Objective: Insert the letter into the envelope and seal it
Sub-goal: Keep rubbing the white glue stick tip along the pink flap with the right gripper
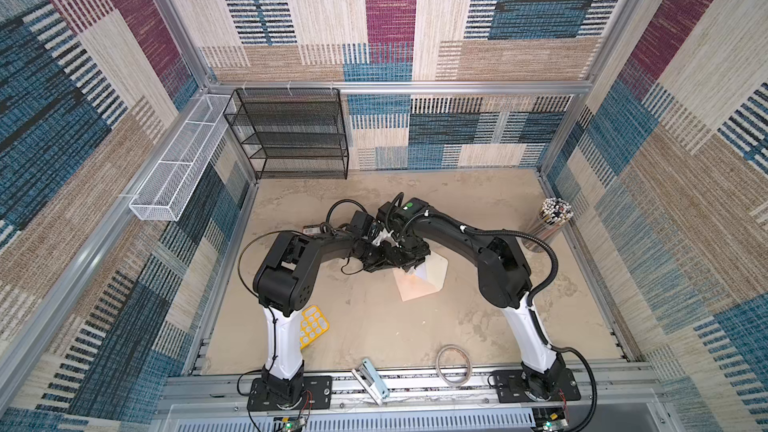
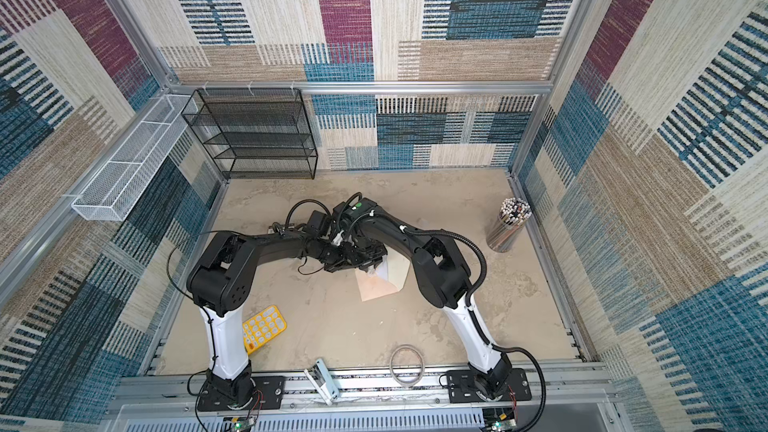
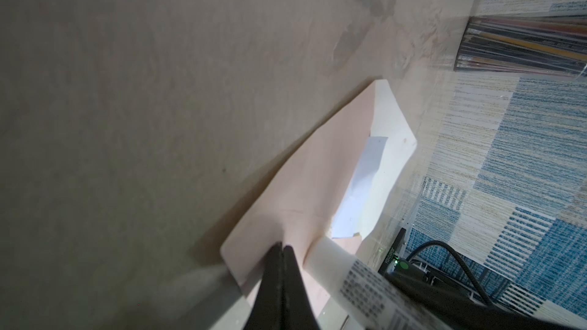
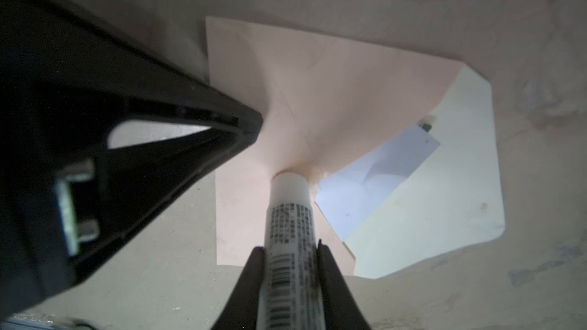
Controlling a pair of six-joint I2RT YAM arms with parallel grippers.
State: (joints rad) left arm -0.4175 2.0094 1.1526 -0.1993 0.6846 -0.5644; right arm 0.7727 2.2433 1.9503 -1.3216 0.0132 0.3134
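Observation:
The pale pink envelope (image 1: 415, 286) (image 2: 376, 288) lies flat mid-table with its cream flap (image 4: 444, 201) (image 3: 392, 141) open. The white letter (image 4: 365, 192) (image 3: 362, 182) sits partly inside the pocket, one corner with a green edge sticking out onto the flap. My right gripper (image 4: 290, 247) is shut on a white glue stick (image 4: 290, 214) (image 3: 343, 268). The stick's tip touches the envelope at the pocket's mouth. My left gripper (image 3: 283, 246) is shut, its tips resting on the envelope's pink face beside the stick. In both top views the two wrists hide the envelope's far end.
A yellow calculator (image 1: 313, 324) lies beside the left arm's base. A cup of pencils (image 1: 550, 222) stands at the right wall. A tape ring (image 1: 454, 363) and a pale blue stapler (image 1: 372, 380) lie at the front edge. A black mesh rack (image 1: 291, 135) stands at the back left.

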